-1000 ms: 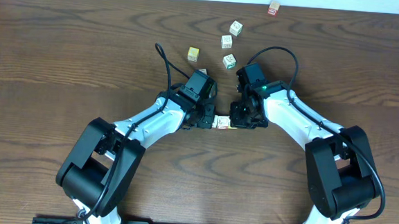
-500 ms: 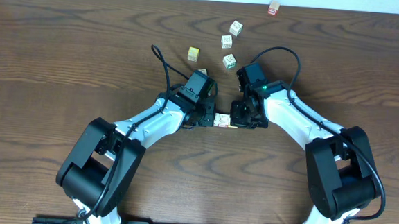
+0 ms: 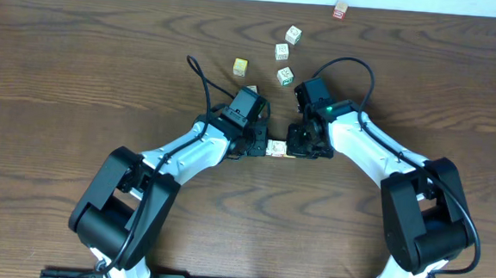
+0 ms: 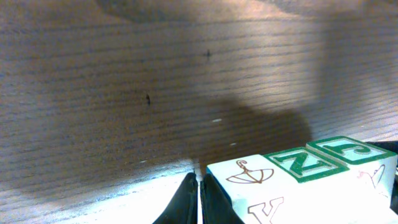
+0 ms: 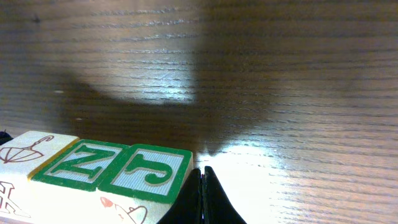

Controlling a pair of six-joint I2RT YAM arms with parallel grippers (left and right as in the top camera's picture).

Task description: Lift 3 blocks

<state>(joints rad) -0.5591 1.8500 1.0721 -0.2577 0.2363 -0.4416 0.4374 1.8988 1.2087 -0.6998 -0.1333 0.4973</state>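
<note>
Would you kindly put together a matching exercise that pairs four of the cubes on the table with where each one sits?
Things:
1. umbrella block
2. Z block
3. J block
4. yellow cube

Places:
A. middle of the row of three
B. loose on the table, apart from the row
C. end of the row next to the right gripper
D. end of the row next to the left gripper

Pairs: 1-D, 2-A, 3-C, 4-B
</note>
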